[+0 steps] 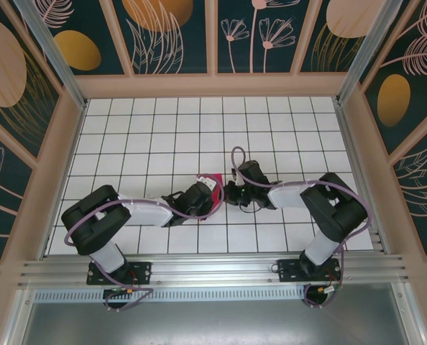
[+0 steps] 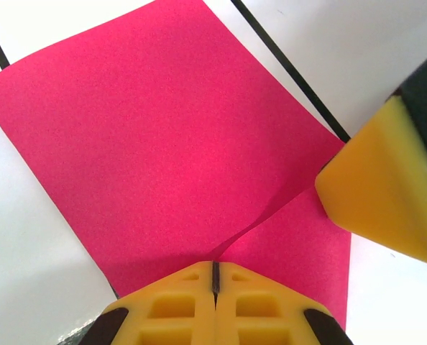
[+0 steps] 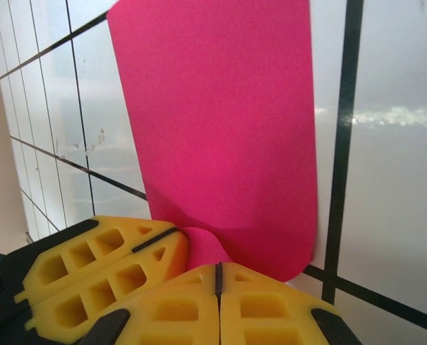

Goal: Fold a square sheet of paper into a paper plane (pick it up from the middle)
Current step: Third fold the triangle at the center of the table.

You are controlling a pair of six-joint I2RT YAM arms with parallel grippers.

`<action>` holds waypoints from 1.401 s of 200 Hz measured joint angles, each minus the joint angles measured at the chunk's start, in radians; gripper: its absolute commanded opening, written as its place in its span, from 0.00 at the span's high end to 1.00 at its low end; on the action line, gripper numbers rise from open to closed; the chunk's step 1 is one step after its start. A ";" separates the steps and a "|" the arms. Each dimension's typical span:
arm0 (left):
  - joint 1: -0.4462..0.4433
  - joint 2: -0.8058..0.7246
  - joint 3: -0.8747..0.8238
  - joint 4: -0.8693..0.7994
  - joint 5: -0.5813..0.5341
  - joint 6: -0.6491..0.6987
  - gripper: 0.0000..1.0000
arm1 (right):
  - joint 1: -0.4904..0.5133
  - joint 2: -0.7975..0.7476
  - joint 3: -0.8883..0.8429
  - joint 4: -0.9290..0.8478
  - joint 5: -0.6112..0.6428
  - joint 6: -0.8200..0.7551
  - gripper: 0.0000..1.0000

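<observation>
Magenta paper sheet (image 2: 177,136), midway between the tabletop's (image 1: 163,129) side edges, is pinched by the left gripper (image 2: 215,277) and right gripper (image 3: 218,277), both clamped shut side by side; pulling unevenly could tear it or set a crooked crease.

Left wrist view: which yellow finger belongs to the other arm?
The slanted finger at the right edge, from the right gripper, beside the pink paper. The left gripper has its own pair bottom centre, shut together.
</observation>
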State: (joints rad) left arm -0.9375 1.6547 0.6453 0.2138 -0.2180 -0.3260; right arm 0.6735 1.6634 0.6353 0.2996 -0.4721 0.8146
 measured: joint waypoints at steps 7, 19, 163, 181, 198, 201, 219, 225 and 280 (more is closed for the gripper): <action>0.000 0.000 0.000 0.000 0.000 0.000 1.00 | -0.002 0.002 -0.003 0.003 0.000 0.000 0.92; 0.000 0.000 0.000 0.000 0.000 0.000 1.00 | -0.005 0.004 -0.007 0.008 0.000 -0.001 0.92; 0.000 0.000 0.000 0.000 0.000 0.000 1.00 | -0.015 -0.035 -0.032 0.013 0.022 0.001 0.90; 0.000 0.000 0.000 0.000 0.000 0.000 1.00 | 0.003 -0.034 -0.051 0.034 0.019 0.015 0.91; 0.000 0.000 0.000 0.000 0.000 0.000 1.00 | 0.019 -0.034 -0.066 0.057 0.011 0.032 0.90; 0.000 0.000 0.000 0.000 0.000 0.000 1.00 | 0.021 -0.033 -0.069 0.064 0.009 0.035 0.90; 0.000 0.000 0.000 0.000 0.000 0.000 1.00 | 0.026 -0.027 -0.080 0.096 -0.002 0.053 0.90; 0.000 0.000 0.000 0.000 0.000 0.000 1.00 | 0.027 -0.025 -0.082 0.105 -0.002 0.057 0.90; 0.000 0.000 0.000 0.000 0.000 0.000 1.00 | 0.034 0.019 -0.093 0.150 0.000 0.068 0.91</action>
State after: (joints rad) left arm -0.9379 1.6550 0.6456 0.2134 -0.2176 -0.3264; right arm 0.7071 1.6829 0.5419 0.4500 -0.4717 0.8829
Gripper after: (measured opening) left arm 0.047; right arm 0.097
